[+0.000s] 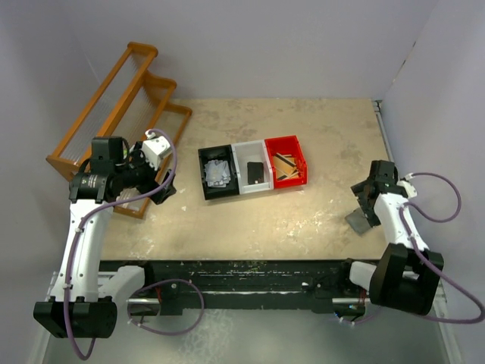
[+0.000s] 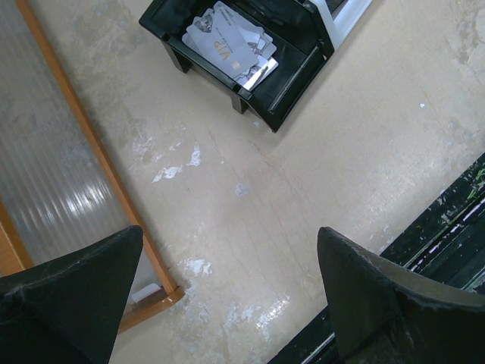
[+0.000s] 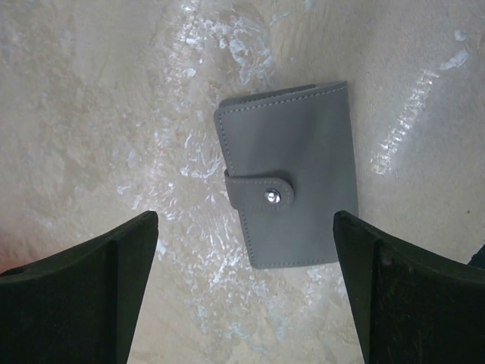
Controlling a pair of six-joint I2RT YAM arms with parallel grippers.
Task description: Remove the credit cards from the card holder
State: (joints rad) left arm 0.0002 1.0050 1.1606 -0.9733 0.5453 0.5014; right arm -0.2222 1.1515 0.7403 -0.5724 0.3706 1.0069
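Grey stitched card holder (image 3: 292,189) lies flat, snapped shut.

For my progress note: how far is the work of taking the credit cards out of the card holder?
Not begun yet, though several credit cards lie in the black bin. In hand: nothing; left jaws and right jaws stand open and empty, the right ones above the card holder. Left: the holder lies shut on the table, clasp fastened, so the cards inside cannot be seen.
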